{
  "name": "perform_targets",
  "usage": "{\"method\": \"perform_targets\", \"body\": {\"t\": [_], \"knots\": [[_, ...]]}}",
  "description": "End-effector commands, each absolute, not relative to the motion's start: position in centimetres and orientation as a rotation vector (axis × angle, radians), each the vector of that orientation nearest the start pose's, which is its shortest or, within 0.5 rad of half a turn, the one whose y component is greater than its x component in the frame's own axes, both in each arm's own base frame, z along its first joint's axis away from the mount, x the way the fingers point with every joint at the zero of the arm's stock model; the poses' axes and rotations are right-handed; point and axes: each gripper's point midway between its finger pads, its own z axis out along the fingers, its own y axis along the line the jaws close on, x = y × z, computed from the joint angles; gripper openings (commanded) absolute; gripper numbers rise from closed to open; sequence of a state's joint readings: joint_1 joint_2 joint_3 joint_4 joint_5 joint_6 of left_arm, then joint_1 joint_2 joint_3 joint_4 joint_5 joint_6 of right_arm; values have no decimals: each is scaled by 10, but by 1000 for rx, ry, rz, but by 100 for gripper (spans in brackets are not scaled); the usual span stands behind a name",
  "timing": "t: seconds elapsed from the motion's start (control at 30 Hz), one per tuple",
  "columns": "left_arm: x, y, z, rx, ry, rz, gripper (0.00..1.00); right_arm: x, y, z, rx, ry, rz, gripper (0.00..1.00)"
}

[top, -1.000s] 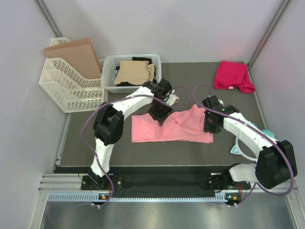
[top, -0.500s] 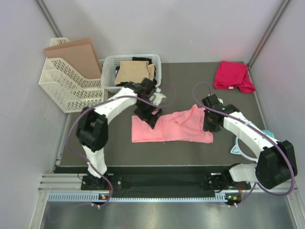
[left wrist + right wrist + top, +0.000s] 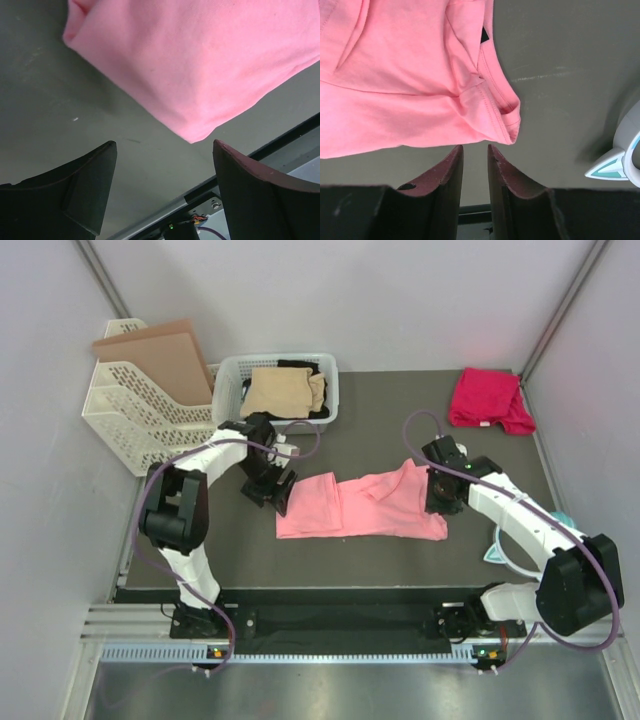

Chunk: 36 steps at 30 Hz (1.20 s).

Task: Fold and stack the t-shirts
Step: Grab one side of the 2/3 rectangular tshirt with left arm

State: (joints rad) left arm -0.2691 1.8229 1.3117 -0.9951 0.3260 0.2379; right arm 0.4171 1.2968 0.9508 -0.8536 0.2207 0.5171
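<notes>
pink shirt (image 3: 360,505) lies mid counter (image 3: 380,430), folded into a long band, not yet squared off. left tool (image 3: 165,150) gapes wide and empty off its left end. right tool (image 3: 475,150) is pinched narrow on nothing at its right hem. red shirt (image 3: 488,398) lies bunched in the far right corner. tan shirt (image 3: 282,393) and black shirt (image 3: 300,366) sit in the basket (image 3: 227,400). no stack yet.

The left gripper (image 3: 164,144) is spread wide. The pink t-shirt (image 3: 200,60) is being left ungripped on the dark mat (image 3: 45,105).
</notes>
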Motion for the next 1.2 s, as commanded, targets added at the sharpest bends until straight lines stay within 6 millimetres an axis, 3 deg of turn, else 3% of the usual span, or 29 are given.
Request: {"method": "perform_targets", "body": {"t": [0.0, 0.3, 0.67, 0.93, 0.97, 1.07, 1.17], "knots": [[284, -137, 52, 792, 2914, -588, 82, 252, 93, 113, 189, 2650, -19, 27], [298, -137, 36, 772, 2903, -573, 81, 251, 97, 113, 182, 2649, -15, 27], [297, -146, 15, 805, 2921, -665, 49, 249, 97, 114, 187, 2645, -16, 26], [290, -160, 20, 815, 2906, -769, 46, 249, 101, 113, 180, 2648, -14, 25], [288, -164, 20, 835, 2904, -777, 42, 249, 101, 114, 182, 2645, -14, 25], [282, -170, 22, 863, 2902, -779, 0, 248, 100, 114, 185, 2645, -21, 25], [281, -162, 27, 866, 2899, -725, 0, 249, 101, 117, 186, 2640, -15, 25]]}}
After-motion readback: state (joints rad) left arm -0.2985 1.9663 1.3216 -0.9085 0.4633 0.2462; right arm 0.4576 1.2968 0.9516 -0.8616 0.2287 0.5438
